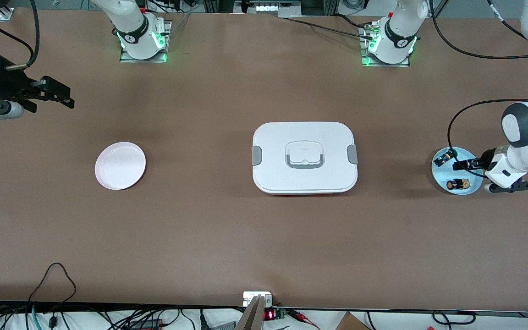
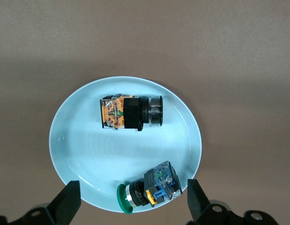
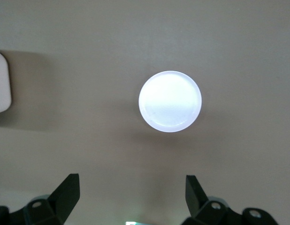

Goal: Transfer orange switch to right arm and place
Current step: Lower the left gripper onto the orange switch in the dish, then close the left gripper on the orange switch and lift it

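1. The orange switch (image 1: 458,184) lies on its side in a light blue plate (image 1: 472,188) at the left arm's end of the tabletop (image 1: 264,238). In the left wrist view the orange switch (image 2: 130,112) shows an orange-tan body, a black middle section and a dark ringed cap end.
2. A second switch with a green cap (image 1: 443,159) lies on the same light blue plate (image 2: 79,150), farther from the front camera than the orange one and apart from it. In the left wrist view the green-capped switch (image 2: 150,189) sits close to the plate's rim.
3. The left end effector (image 1: 460,165) hangs over the blue plate, above the gap between the two switches, with its fingers spread wide and nothing held. Its two dark fingertips (image 2: 67,200) frame the plate's edge in the left wrist view.
4. The right end effector (image 1: 64,97) hovers over bare tabletop at the right arm's end, its fingers wide apart and empty; the right arm is moving there. Its fingertips (image 3: 66,191) show in the right wrist view.
5. A white round plate (image 1: 120,165) rests on the tabletop toward the right arm's end, nearer to the front camera than what the right end effector is over. The right wrist view shows the white plate (image 3: 170,101) empty.
6. A white lidded container with grey side latches and a handle recess (image 1: 304,157) sits mid-tabletop, between the two plates.
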